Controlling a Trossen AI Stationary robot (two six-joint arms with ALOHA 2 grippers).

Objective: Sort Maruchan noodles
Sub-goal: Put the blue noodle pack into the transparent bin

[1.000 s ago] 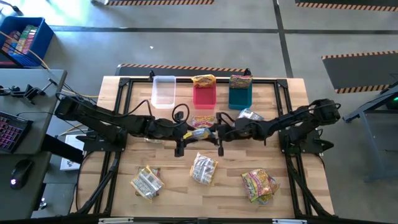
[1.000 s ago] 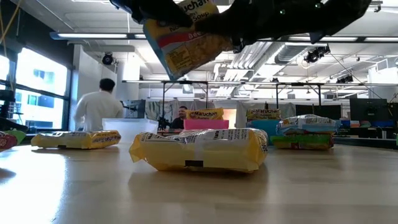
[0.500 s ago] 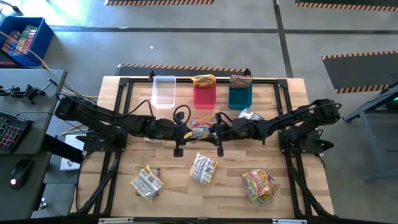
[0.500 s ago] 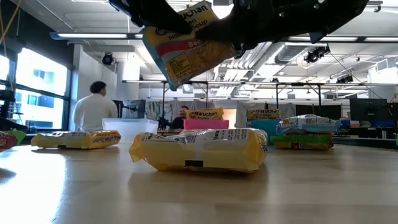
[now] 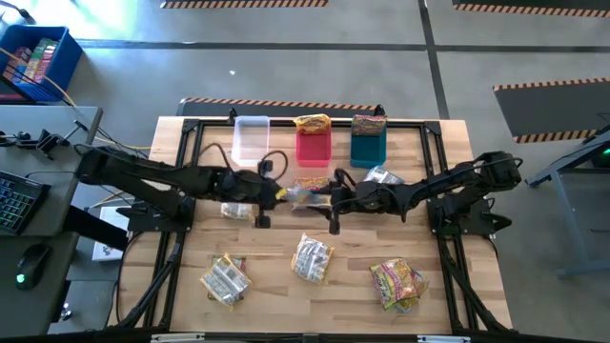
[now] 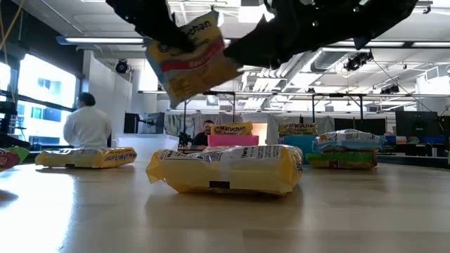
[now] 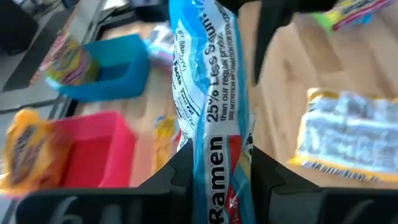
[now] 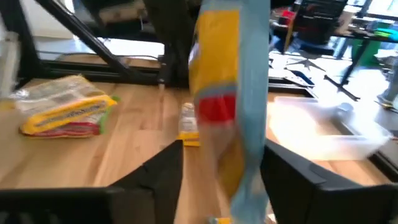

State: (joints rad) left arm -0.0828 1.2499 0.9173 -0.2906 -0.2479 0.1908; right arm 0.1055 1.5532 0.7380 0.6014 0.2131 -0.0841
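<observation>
A Maruchan noodle packet [image 5: 303,196], yellow with a red band and a pale-blue edge, hangs above the table's middle; it also shows in the low view [image 6: 191,57]. My left gripper [image 5: 278,194] is shut on it. My right gripper [image 5: 329,198] is open, with a finger on each side of the packet's other end [image 8: 233,93]; I see a gap by one finger. Other packets lie flat on the table: two yellow-silver ones [image 5: 224,278] [image 5: 312,257] and a pink-green one [image 5: 396,283]. My left gripper pinches the packet's end nearest the left arm [image 7: 214,168] between its two fingers, one on each flat face. The fingers come from the table's left, slanting down, and lie along the packet. The packet stands on edge, lifted clear of the table, and reaches out beyond the fingers.
At the far edge stand a clear bin [image 5: 252,138], a red bin [image 5: 313,148] with a yellow packet [image 5: 312,122] and a teal bin [image 5: 368,148] with a packet [image 5: 369,124]. More packets lie near the bins [image 5: 384,176] [image 5: 310,183] and under the left arm [image 5: 233,210].
My left gripper has drawn the packet toward the table's left and slightly toward the far edge, still clear of the table. The packet has come away from my right gripper, which has stayed in place.
</observation>
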